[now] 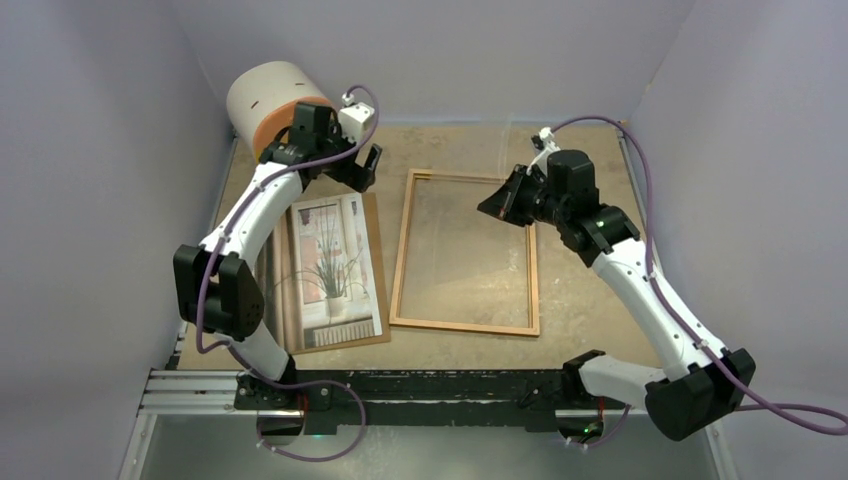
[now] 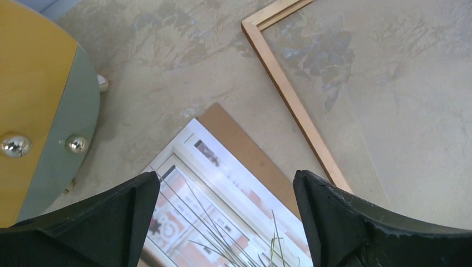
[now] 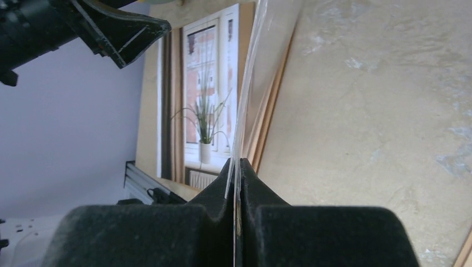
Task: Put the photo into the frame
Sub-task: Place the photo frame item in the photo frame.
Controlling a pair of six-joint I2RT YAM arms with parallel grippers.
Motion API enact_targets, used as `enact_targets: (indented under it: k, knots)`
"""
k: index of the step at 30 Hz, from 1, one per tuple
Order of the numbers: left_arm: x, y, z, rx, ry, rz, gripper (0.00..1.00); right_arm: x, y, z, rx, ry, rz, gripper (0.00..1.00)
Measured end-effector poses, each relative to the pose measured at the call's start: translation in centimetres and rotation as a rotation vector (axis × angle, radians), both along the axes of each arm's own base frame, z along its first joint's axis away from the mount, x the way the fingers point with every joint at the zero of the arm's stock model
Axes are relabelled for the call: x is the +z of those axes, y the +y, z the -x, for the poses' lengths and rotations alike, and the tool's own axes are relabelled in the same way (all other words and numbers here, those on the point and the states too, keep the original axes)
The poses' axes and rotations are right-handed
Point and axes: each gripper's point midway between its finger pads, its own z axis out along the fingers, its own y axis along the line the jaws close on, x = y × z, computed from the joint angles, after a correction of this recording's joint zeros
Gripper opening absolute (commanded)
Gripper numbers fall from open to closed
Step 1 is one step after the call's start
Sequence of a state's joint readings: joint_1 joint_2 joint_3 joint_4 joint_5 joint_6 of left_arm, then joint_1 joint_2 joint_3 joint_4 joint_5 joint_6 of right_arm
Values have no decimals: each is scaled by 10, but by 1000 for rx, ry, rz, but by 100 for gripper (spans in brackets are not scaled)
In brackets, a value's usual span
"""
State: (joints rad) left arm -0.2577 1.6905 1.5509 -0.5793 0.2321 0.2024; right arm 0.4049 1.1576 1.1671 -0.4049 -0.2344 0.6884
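While the left gripper [image 1: 362, 168] hangs with its jaws wide apart and empty over the far end of the photo [image 1: 330, 265], I see this print lying face up on a brown backing board [image 2: 250, 150] at the left. Just to the right of the board lies the frame [image 1: 465, 326]. At its far right corner the right gripper [image 1: 500, 203] is closed tight on the edge of the clear glass pane [image 3: 250, 83].

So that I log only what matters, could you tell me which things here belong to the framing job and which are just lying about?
Job: photo; brown board under the photo; frame; clear pane, pinched in the right fingers.
Lying about: beige-and-orange drum.
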Motion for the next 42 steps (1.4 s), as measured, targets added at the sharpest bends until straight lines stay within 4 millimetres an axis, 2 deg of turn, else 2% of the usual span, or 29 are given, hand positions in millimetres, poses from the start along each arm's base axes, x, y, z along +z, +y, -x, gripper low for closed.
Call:
enact_targets:
  k: [3,10,13,14,16,21,24,27,32,35,38,42]
  knots:
    - [1,10,7,16,4,-4,98,7,7,3,38,1,-34,0]
    - [-21,44,12,70,67,-38,98,20,24,10,120,2,-114,0]
    - [-31,51,14,81,80,-60,98,15,27,10,125,-3,-144,0]
    - [-35,52,16,77,88,-70,98,10,27,10,122,0,-153,0]
    - [-45,54,21,71,108,-83,98,-15,27,14,107,39,-163,0]
    - [-80,55,35,47,173,-128,98,-95,19,26,49,190,-139,0]
    - [-103,51,44,21,212,-170,98,-131,11,33,-5,256,-120,12]
    - [-124,37,56,-33,246,-223,98,-153,4,35,-53,276,-111,34]
    - [-145,8,68,-125,257,-284,98,-160,-1,30,-96,262,-112,67]
    - [-151,3,67,-144,250,-305,97,-160,-1,28,-94,244,-111,80]
    - [-156,6,63,-133,246,-325,96,-169,-5,26,-98,251,-80,87]
    - [-162,11,61,-127,239,-350,96,-198,-21,25,-110,302,58,95]
